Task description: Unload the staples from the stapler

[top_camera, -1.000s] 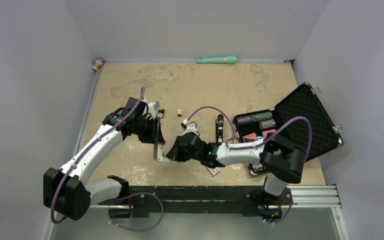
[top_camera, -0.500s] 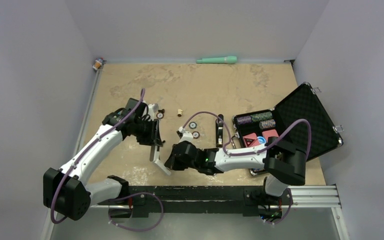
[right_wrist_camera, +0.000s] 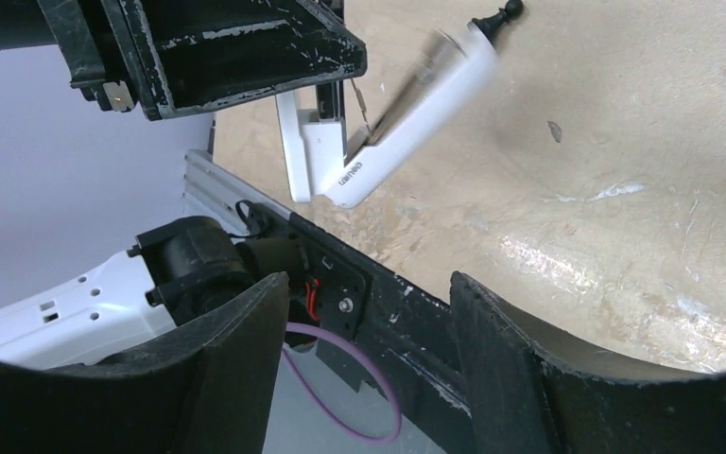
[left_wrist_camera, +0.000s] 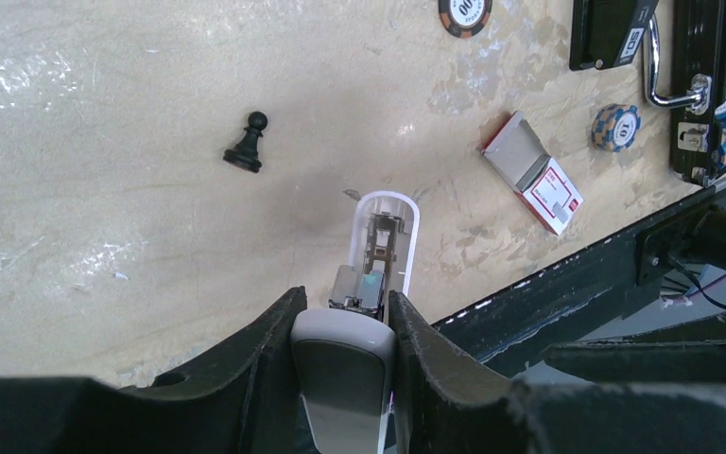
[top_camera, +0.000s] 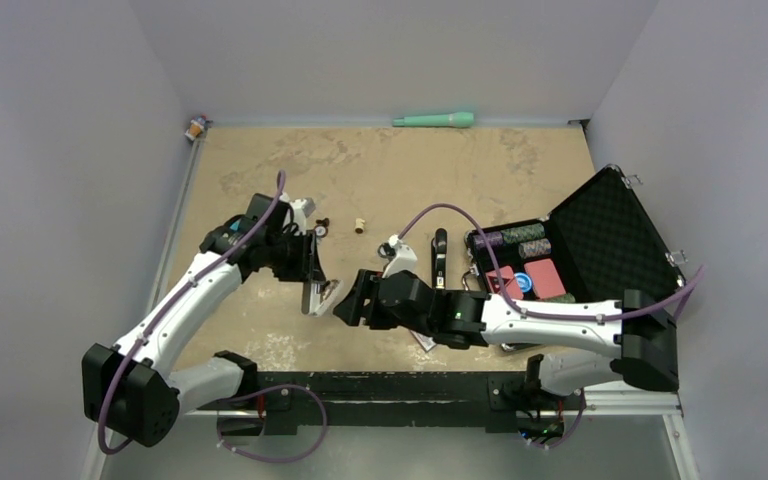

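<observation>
Left gripper clamps the white stapler, hinged open; right gripper hangs just right of it, fingers spread, empty.

Soft, even overhead light; slight motion blur in right-wrist view.

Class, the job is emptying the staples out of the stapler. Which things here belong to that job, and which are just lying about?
Belong to the job:
white stapler
left gripper, shut on it
right gripper, open, close by

Just lying about:
black pawn
loose poker chip
small red-and-white box
open chip case
green tube
</observation>
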`<state>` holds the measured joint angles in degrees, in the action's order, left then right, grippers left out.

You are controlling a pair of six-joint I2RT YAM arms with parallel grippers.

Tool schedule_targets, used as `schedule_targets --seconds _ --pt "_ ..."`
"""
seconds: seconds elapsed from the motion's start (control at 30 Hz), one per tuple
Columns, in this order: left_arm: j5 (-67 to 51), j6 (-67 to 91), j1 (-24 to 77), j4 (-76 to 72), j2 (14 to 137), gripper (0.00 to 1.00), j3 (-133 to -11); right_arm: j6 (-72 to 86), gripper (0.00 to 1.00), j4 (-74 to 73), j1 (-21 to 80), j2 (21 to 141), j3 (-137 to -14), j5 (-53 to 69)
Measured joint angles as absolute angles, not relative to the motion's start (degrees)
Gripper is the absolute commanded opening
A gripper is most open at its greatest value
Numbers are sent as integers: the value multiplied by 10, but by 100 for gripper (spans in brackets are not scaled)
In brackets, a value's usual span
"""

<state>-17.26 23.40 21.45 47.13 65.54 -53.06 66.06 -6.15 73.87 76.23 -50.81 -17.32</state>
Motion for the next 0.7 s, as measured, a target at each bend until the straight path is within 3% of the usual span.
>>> schedule_targets --seconds 0.37,0.53,0.57,0.7 --pt "-173 234 214 462 605 0 -531 657 70 0 743 744 -453 -142" --pt "-179 234 214 457 580 0 -531 647 89 49 744 741 -445 -128" --pt "-182 234 214 456 575 0 -531 644 97 62 744 736 -437 -124" --pt "-203 236 213 441 550 0 -530 633 99 104 746 701 -399 -118"
